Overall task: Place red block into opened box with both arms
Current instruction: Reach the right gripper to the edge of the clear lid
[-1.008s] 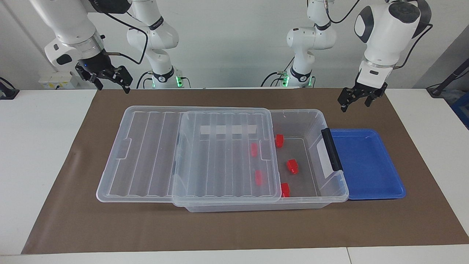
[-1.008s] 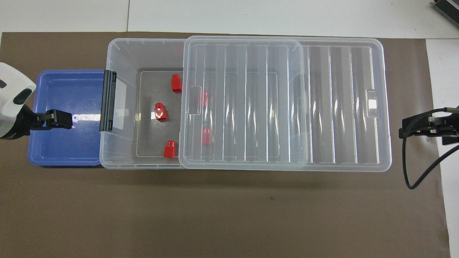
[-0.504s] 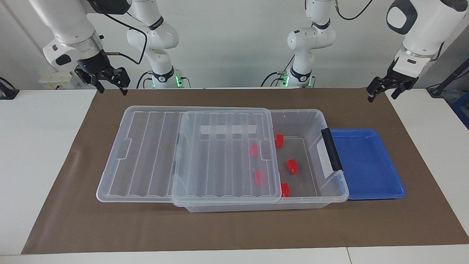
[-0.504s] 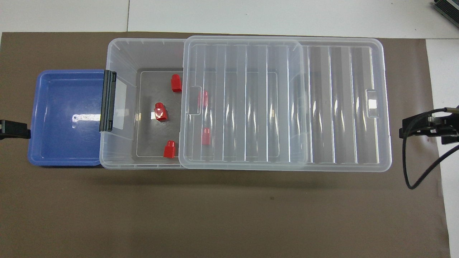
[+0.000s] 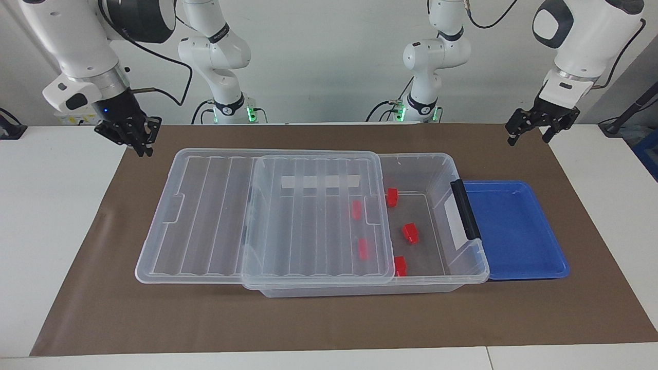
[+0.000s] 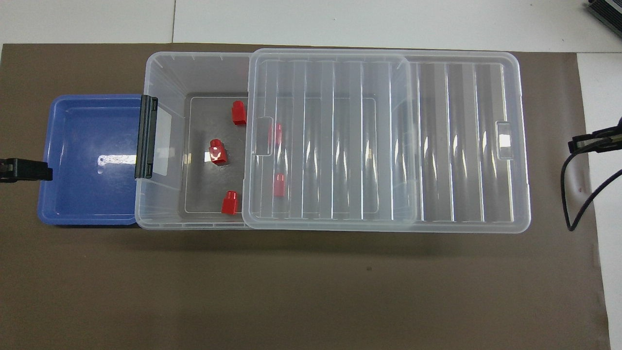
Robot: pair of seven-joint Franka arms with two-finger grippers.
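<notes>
- The large shallow clear plastic box (image 5: 465, 257) lies in the middle of the brown mat (image 5: 329, 318), with its long side along the table.
- Its ribbed clear lid (image 5: 216, 216) is slid toward the right arm's end, so it covers most of the box and sticks out past the box at that end. The part of the box toward the left arm's end is uncovered.
- Five small bright red plastic blocks are inside the box. Three lie on the uncovered floor: one red block (image 5: 409, 233) in the middle, one (image 5: 392, 197) nearer to the robots, and one (image 5: 400, 265) farther from them. Two more, (image 5: 356, 209) and (image 5: 363, 248), are seen through the lid, under its edge.
- A black handle (image 5: 465, 209) sits on the end wall of the box toward the left arm's end.
- A smaller blue plastic tray (image 5: 519, 231) lies just beside this end, touching the box or partly under it; I cannot tell which.
- The left gripper (image 5: 529, 129) hangs above the corner of the mat at its own end, near the robots. Its fingers are apart and hold nothing.
- The right gripper (image 5: 138, 141) hangs above the mat's corner at the right arm's end. Its fingers are closed together on nothing.
- The mat covers a white table (image 5: 51, 205). A pale wall and two more white arm bases (image 5: 226, 77) stand at the robots' side.
</notes>
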